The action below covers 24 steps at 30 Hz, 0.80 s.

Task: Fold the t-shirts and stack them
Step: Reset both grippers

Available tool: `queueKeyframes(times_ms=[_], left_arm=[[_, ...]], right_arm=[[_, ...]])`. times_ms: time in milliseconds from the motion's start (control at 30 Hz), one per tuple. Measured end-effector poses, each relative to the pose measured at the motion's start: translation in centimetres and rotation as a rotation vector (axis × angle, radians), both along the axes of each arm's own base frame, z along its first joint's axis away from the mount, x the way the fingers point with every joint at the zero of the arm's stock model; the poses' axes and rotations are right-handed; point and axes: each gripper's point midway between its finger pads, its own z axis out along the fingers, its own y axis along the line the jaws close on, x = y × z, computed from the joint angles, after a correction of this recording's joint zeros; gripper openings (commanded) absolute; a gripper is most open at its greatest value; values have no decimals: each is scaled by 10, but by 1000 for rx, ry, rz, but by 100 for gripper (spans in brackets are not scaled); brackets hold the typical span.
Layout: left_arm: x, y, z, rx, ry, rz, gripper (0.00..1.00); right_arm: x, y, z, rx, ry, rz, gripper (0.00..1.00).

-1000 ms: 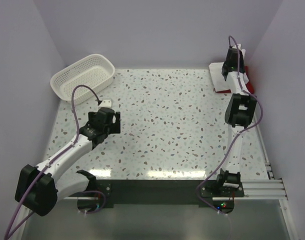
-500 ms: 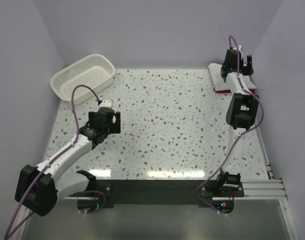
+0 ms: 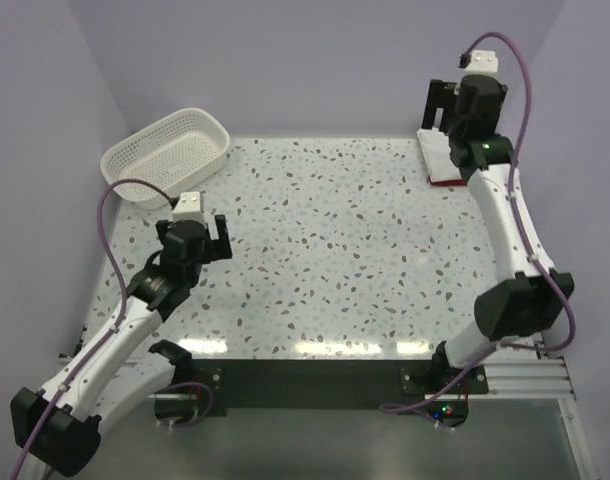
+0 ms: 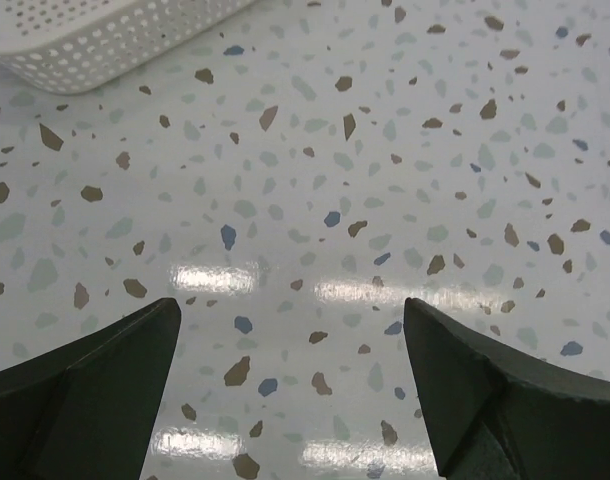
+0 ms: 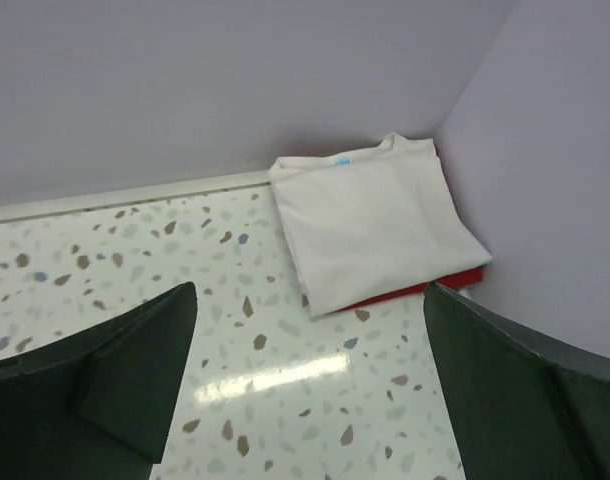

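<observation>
The white t-shirt [image 5: 370, 220] lies folded flat in the far right corner, on top of the folded red t-shirt [image 5: 440, 285], of which only a thin edge shows. From above, the white t-shirt [image 3: 440, 155] and the red t-shirt's edge [image 3: 448, 182] show under my right arm. My right gripper [image 5: 310, 290] hangs open above the table just in front of the stack, holding nothing; from above, this right gripper [image 3: 447, 105] is raised over the corner. My left gripper [image 4: 291, 305] stands open and empty over bare speckled table; seen from above, the left gripper [image 3: 193, 232] is at mid-left.
A white lattice basket [image 3: 165, 155] stands at the far left corner, its rim [image 4: 85, 40] ahead of my left gripper. Lilac walls close in the back and both sides. The speckled table [image 3: 335, 240] stretches between the arms.
My right gripper has opened, let go of the white t-shirt and lifted up and back from the stack. My left arm has risen a little and turned.
</observation>
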Motion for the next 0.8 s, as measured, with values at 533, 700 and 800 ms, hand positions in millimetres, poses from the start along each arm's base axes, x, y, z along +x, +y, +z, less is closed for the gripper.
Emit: queueKeyframes(times_ms=[533, 700, 800], left_arm=[[-50, 32, 102, -230, -456, 60, 100], [-61, 35, 106, -269, -497, 61, 100], [-66, 37, 109, -280, -514, 59, 100]], right_arm=[[-311, -5, 22, 265, -303, 95, 99], [-339, -9, -13, 288, -335, 82, 99], [-339, -8, -40, 287, -278, 80, 99]])
